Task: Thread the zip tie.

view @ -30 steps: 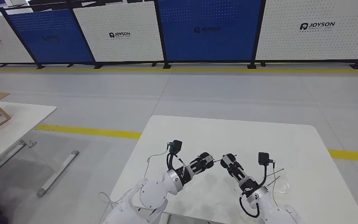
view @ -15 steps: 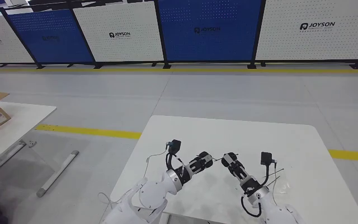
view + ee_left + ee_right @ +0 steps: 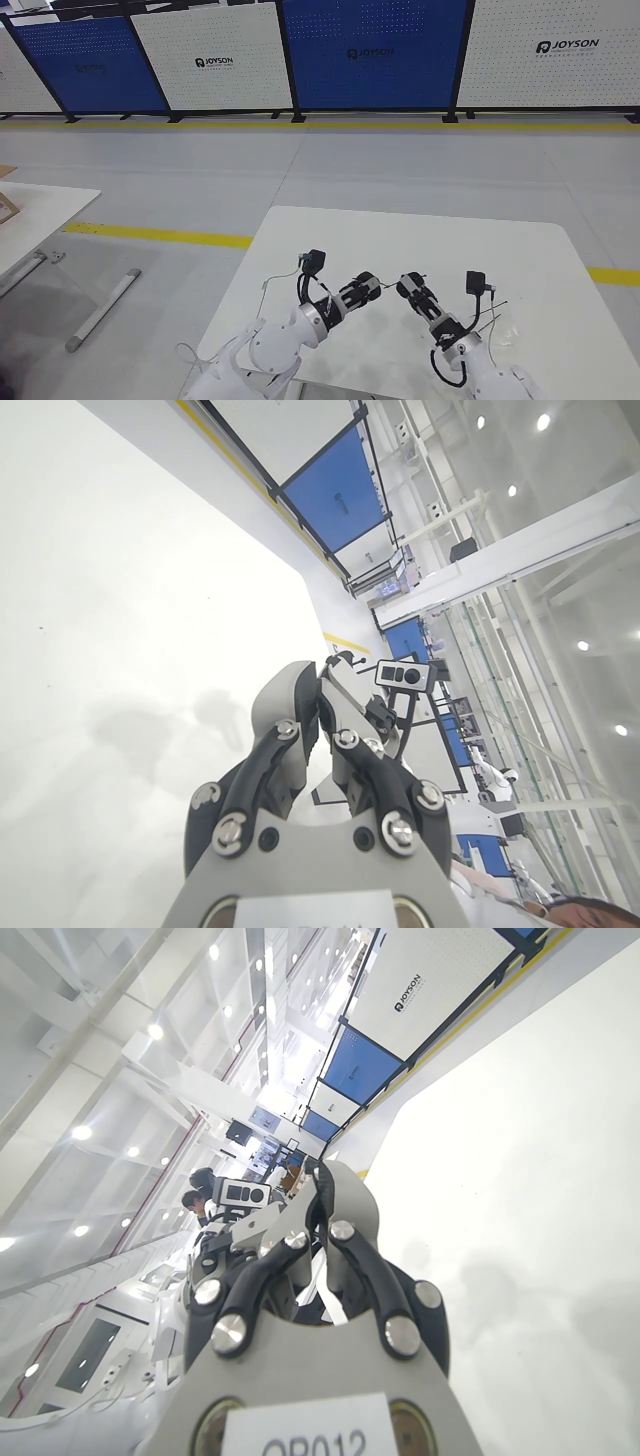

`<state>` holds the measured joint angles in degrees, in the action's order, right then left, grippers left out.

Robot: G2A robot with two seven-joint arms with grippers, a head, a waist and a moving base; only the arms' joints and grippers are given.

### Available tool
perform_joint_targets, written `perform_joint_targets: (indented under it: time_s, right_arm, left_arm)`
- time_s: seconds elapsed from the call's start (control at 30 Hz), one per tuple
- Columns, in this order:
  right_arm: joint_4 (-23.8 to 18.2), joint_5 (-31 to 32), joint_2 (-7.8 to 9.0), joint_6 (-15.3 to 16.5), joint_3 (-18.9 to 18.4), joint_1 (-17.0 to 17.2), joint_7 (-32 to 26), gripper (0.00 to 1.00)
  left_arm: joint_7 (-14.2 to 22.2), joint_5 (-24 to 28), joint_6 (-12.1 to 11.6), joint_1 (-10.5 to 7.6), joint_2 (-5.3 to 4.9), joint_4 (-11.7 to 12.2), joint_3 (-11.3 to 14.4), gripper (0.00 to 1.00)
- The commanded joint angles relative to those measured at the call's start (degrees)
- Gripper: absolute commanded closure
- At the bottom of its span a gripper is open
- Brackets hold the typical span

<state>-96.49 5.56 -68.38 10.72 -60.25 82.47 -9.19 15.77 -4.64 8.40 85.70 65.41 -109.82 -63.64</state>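
Note:
Both arms meet over the near part of the white table (image 3: 420, 235). My left gripper (image 3: 369, 284) and my right gripper (image 3: 406, 286) face each other tip to tip, a short gap apart. A thin black zip tie (image 3: 388, 286) spans that gap. In the left wrist view the left gripper (image 3: 317, 699) is shut with its pads pressed together, and the right gripper (image 3: 340, 664) sits just beyond it. In the right wrist view the right gripper (image 3: 317, 1188) is shut, and a black bit of the zip tie (image 3: 313, 1170) pokes out at its tip.
Several loose thin zip ties (image 3: 492, 312) lie on the table near the right arm, beside a clear bag (image 3: 507, 331). The table's near edge is close under both arms. Another white table (image 3: 40, 215) stands at the far left.
The right arm has shifted slightly to the right. The left arm has hardly moved, and both grippers stay shut.

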Motion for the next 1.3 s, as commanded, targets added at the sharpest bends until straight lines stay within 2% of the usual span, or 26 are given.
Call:
perform_joint_targets:
  time_s: [0.0, 0.2, 0.4, 0.7, 1.0, 1.27]
  right_arm:
    - [-0.2, 0.5, -0.05, -0.3, 0.0, 0.1, 0.1, 1.00]
    - [-0.1, 1.4, -0.32, -1.0, 0.1, 0.1, 0.1, 1.00]
    - [-0.1, 2.3, -0.52, -1.2, 0.0, 0.2, 0.2, 1.00]
    - [-0.5, 2.9, -0.80, -0.8, -0.2, 0.7, 0.1, 1.00]
    - [-0.1, 3.0, -1.17, -0.6, -0.5, 0.4, 0.5, 1.00]
    - [0.1, 3.4, -1.49, -0.7, -0.5, 0.4, 0.6, 1.00]
  left_arm:
    - [-0.1, -0.2, 0.4, -0.06, 0.03, 0.0, 0.2, 0.73]
    - [0.0, -0.1, 0.9, -0.37, 0.11, 0.2, 0.5, 0.71]
    - [-0.4, -0.2, 1.3, -0.74, 0.21, 0.6, 0.8, 0.82]
    - [0.0, -0.5, 2.0, -0.98, 0.25, 0.9, 1.0, 0.89]
    - [0.3, -0.4, 2.2, -1.26, 0.31, 1.1, 1.2, 0.87]
    - [0.3, -0.5, 2.5, -1.35, 0.32, 1.1, 1.2, 1.00]
